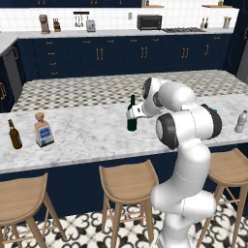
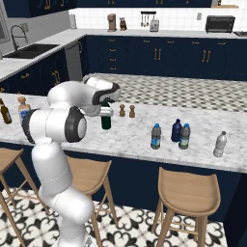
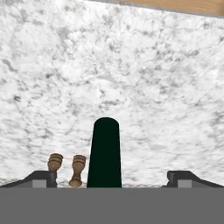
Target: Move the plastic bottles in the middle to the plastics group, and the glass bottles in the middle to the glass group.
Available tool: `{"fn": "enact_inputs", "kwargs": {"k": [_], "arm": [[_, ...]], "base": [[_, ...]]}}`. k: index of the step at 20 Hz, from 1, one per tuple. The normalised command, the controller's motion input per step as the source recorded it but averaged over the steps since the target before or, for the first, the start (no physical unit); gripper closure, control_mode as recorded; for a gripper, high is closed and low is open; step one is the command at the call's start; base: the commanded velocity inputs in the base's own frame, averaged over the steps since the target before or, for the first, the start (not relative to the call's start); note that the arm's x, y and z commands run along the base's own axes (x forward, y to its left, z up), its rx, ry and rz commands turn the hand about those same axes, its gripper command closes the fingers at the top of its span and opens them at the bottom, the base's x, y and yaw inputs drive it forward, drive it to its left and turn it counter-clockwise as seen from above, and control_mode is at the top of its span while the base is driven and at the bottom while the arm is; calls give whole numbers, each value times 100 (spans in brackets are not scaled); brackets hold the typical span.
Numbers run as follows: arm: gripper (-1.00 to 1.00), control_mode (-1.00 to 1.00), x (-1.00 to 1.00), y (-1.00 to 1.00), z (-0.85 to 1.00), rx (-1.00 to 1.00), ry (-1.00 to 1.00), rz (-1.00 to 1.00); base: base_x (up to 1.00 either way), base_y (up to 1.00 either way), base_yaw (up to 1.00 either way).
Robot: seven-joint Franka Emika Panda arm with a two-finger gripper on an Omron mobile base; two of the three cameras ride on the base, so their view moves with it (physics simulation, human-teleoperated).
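Note:
The tall dark-green glass bottle (image 1: 131, 121) (image 2: 105, 122) stands upright mid-counter. My gripper (image 1: 131, 112) (image 2: 106, 113) is over its upper part. In the hand view the bottle's body (image 3: 105, 153) rises between the two finger tips of the gripper (image 3: 113, 178), which is open with a gap on both sides. Two small clear plastic bottles with blue labels (image 2: 155, 136) (image 2: 184, 136) stand to the right. Beside them are the dark-blue bottle (image 2: 176, 130) and the greyish clear bottle (image 2: 220, 144) (image 1: 240, 121). Far left are the brown beer bottle (image 1: 14, 134) (image 2: 5, 112) and the square clear bottle (image 1: 43, 131) (image 2: 22, 108).
Two small brown shakers (image 2: 122, 110) (image 2: 131, 111) (image 3: 55, 162) stand just behind the green bottle. Wooden stools (image 1: 127, 181) (image 2: 185, 192) line the marble counter's near edge (image 1: 87, 162).

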Motion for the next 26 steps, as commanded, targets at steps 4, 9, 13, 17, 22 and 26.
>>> {"fn": "enact_inputs", "kwargs": {"k": [4,9,13,17,22,26], "arm": [[-100,-100,44,35,2,-1,12,-5],[-100,-100,39,30,0,-4,6,-6],[-100,-100,32,25,2,-4,0,-4],[-100,-100,24,33,2,-3,0,-3],[-100,-100,30,33,0,-7,0,-4],[-100,-100,37,20,0,-8,0,-4]], "base": [[0,0,0],[0,0,0],[0,0,0],[0,0,0],[0,0,0],[0,0,0]]}}
